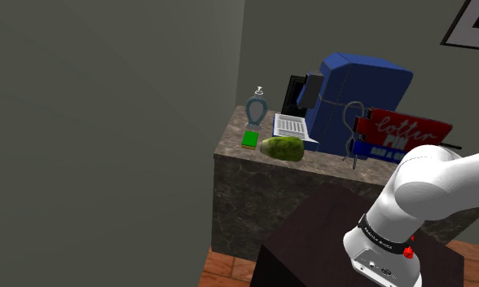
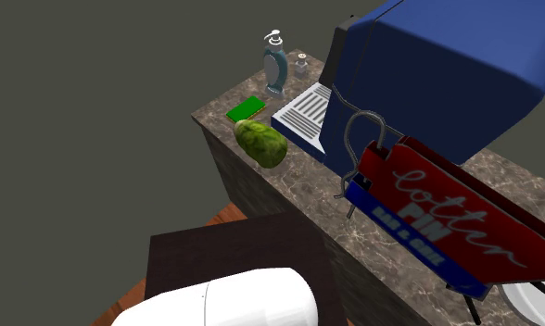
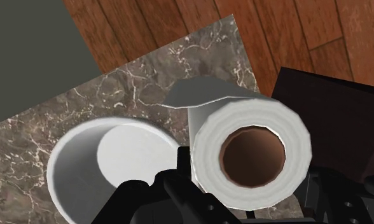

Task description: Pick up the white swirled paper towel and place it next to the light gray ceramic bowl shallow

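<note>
A white paper towel roll [image 3: 249, 149] with a brown core is seen end on, and a loose sheet sticks out from it. My gripper [image 3: 248, 177] is shut on the roll, with a black finger [image 3: 181, 170] against each side. Right beside the roll a shallow light grey bowl [image 3: 74, 162] sits on the marbled stone counter [image 3: 135, 89]. The two look almost touching, and I cannot tell whether the roll rests on the counter. In the second exterior view the bowl's rim [image 2: 532, 301] peeks in at the lower right.
A blue coffee machine [image 1: 356, 90] and a red and blue sign rack [image 1: 397, 134] crowd the counter. Further along lie a green lumpy fruit [image 1: 283, 148], a green sponge [image 1: 249, 139] and a soap dispenser [image 1: 257, 110]. My dark stand [image 1: 327, 245] abuts the counter over wooden floor [image 3: 179, 25].
</note>
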